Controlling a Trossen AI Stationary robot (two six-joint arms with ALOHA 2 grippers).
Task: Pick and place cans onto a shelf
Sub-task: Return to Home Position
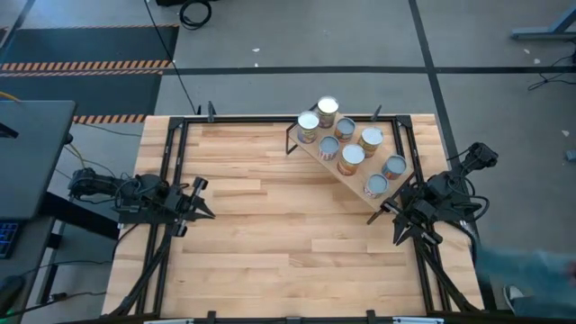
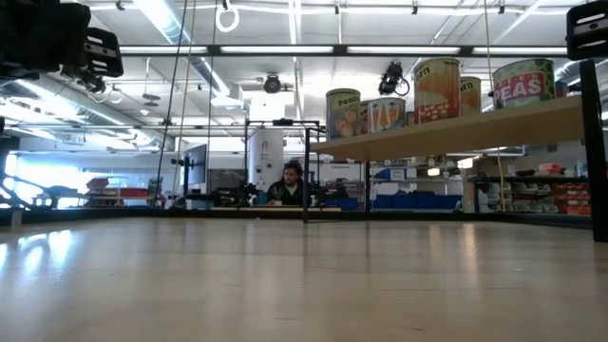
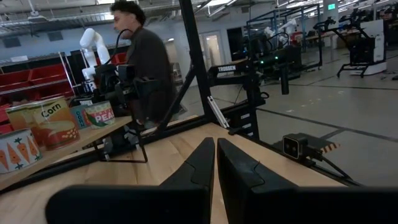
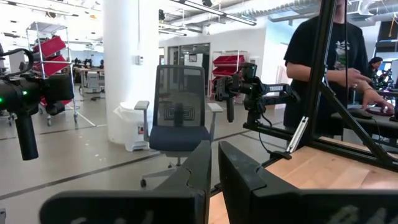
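Several cans [image 1: 351,155] with silver or white tops and orange label sides stand upright on the shelf [image 1: 360,173], a light-wood plank on a black wire frame set at an angle at the table's far right. In the low view the shelf [image 2: 456,133] stands raised, with cans [image 2: 437,90] on top. My left gripper [image 1: 205,200] is shut and empty at the table's left side; it also shows in its wrist view [image 3: 216,146]. My right gripper [image 1: 393,223] is shut and empty just near of the shelf's right end; it also shows in its wrist view [image 4: 214,149].
A black frame [image 1: 171,162] runs along the table's left, far and right sides. A person [image 3: 146,62] stands past the table's right edge and also shows in the left wrist view. Bare wooden tabletop [image 1: 279,234] lies between the two arms.
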